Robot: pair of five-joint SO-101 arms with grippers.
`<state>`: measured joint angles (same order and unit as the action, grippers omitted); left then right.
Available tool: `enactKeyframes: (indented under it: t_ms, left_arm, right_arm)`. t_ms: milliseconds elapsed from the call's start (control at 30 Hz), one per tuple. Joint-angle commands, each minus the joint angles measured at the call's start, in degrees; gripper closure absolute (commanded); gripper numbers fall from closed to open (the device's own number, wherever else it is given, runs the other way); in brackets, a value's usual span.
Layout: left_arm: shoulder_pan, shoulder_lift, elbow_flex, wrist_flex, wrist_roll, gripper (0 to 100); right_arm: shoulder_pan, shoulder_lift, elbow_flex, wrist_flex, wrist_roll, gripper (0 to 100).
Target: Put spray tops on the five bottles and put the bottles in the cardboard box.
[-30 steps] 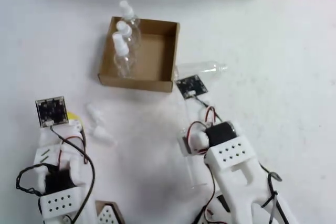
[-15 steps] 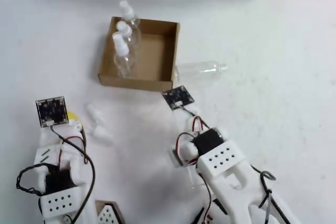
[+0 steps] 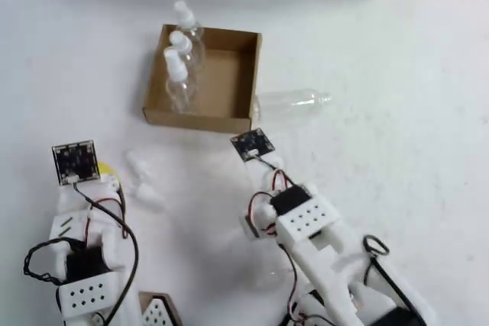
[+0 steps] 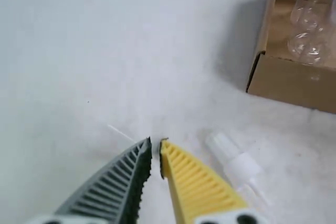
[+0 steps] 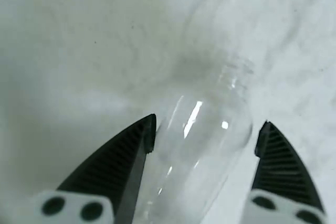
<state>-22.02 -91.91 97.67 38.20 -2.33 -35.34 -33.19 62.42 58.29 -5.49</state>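
Clear plastic bottle (image 5: 202, 145), bare threaded neck, inside the wide-open right claw (image 5: 208, 123)

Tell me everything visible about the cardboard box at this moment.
The cardboard box is brown, shallow, roughly square and open-topped, sitting flat on the white table. Three clear bottles with white spray tops sit grouped along one side wall inside it. A clear bottle without a top lies on the table close beside the opposite wall.
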Motion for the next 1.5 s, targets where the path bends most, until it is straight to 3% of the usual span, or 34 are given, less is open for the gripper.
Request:
enactKeyframes:
  t_ms: [0,133,300,400,533,733,1000,1100,1333,1467]
  left_arm:
    - [0.40,-0.92,-0.35,0.26,-0.70,95]
    - [0.40,-0.92,-0.35,0.35,-0.70,95]
    - [0.40,-0.92,-0.35,0.35,-0.70,95]
    - [0.40,-0.92,-0.35,0.35,-0.70,95]
    - [0.40,-0.92,-0.35,0.35,-0.70,95]
    - [0.40,-0.92,-0.35,0.35,-0.70,95]
    - [0.31,-0.92,-0.35,0.35,-0.70,95]
    - [0.31,-0.92,-0.35,0.35,-0.70,95]
    - [0.31,-0.92,-0.35,0.44,-0.70,95]
    - [0.31,-0.92,-0.35,0.44,-0.70,95]
  right_arm:
    - [-0.13,7.43,-0.35,-4.26,0.44,72.3]
    - [0.04,9.63,-0.44,-4.97,0.62,75.3]
    - [0.13,6.46,-0.44,-5.14,0.97,99.8]
    - [2.24,2.59,-0.35,-4.70,0.97,92.9]
    - [9.89,-3.82,-0.26,-4.62,1.32,98.8]
    - [25.01,-9.63,-0.26,-4.44,12.40,97.5]
    - [43.65,-2.33,-2.81,-5.58,14.86,97.1]
    - [49.71,3.91,-6.68,-5.41,19.87,97.1]
    - [54.73,17.01,-13.19,-5.41,27.34,95.7]
    - [55.16,20.62,-15.21,-4.53,27.43,83.2]
